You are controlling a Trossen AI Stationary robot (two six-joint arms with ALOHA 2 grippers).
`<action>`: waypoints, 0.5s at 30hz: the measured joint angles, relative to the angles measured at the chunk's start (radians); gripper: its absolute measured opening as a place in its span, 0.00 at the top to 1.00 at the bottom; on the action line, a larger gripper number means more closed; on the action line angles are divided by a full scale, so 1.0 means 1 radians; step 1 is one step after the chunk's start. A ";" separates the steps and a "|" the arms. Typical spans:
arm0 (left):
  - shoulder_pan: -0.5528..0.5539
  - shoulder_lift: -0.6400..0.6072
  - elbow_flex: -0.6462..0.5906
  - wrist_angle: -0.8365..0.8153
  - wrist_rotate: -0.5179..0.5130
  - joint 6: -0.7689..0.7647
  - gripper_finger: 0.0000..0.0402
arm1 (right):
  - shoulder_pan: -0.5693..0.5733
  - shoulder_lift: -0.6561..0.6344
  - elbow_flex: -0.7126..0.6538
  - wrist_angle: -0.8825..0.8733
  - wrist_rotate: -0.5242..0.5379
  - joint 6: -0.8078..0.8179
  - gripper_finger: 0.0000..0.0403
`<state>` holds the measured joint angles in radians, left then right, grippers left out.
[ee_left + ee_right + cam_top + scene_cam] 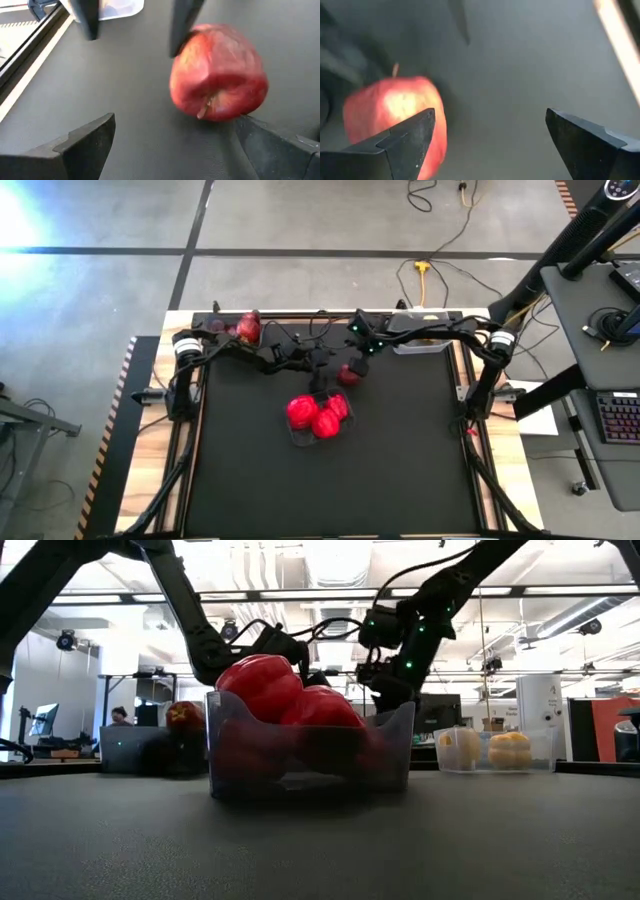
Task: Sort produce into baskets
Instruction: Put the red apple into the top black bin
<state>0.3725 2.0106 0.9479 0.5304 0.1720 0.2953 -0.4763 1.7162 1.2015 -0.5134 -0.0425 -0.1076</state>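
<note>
A dark red apple (349,374) rests on the black mat, just beyond the middle basket (300,436), which is clear and holds three red peppers (318,416). My left gripper (175,145) is open and low, with the apple (217,75) a little ahead of one fingertip. My right gripper (490,140) is open and slants down from the far side, the apple (390,120) beside one finger. In the low view the basket (310,755) hides the apple. My right gripper has one finger (181,27) close against the apple's upper far side (200,40), coming from above and slanting down. I cannot tell whether it touches. The apple sits on the mat. My left gripper touches nothing.
A dark basket (222,328) with maroon fruit (247,328) stands at the far left corner. A clear basket (425,346) with yellow peppers (510,750) stands at the far right. The mat's near half lies bare.
</note>
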 joint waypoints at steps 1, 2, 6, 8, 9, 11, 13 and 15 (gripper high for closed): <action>0.000 0.000 0.000 -0.002 0.003 0.001 0.03 | 0.002 0.000 0.001 0.022 0.003 -0.007 0.08; 0.001 -0.001 0.000 -0.009 0.012 0.001 0.03 | 0.005 0.000 0.008 0.020 0.017 -0.008 0.08; 0.001 -0.006 -0.001 -0.083 0.061 0.001 0.03 | 0.009 -0.035 0.061 -0.140 0.089 -0.008 0.08; 0.001 -0.006 -0.001 -0.095 0.066 0.003 0.03 | 0.009 -0.058 0.079 -0.241 0.091 0.013 0.08; 0.001 -0.006 -0.001 -0.095 0.068 0.004 0.03 | 0.011 -0.065 0.081 -0.296 0.089 0.033 0.08; 0.001 -0.006 -0.001 -0.095 0.077 0.007 0.03 | 0.020 -0.068 0.076 -0.403 0.095 0.064 0.08; 0.001 -0.006 -0.001 -0.094 0.083 0.007 0.03 | 0.029 -0.064 0.053 -0.431 0.095 0.090 0.08; 0.001 -0.006 -0.001 -0.093 0.086 0.010 0.03 | 0.036 -0.053 0.026 -0.380 0.092 0.094 0.08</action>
<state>0.3732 2.0045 0.9466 0.4374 0.2581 0.3058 -0.4403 1.6637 1.2271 -0.8931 0.0498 -0.0141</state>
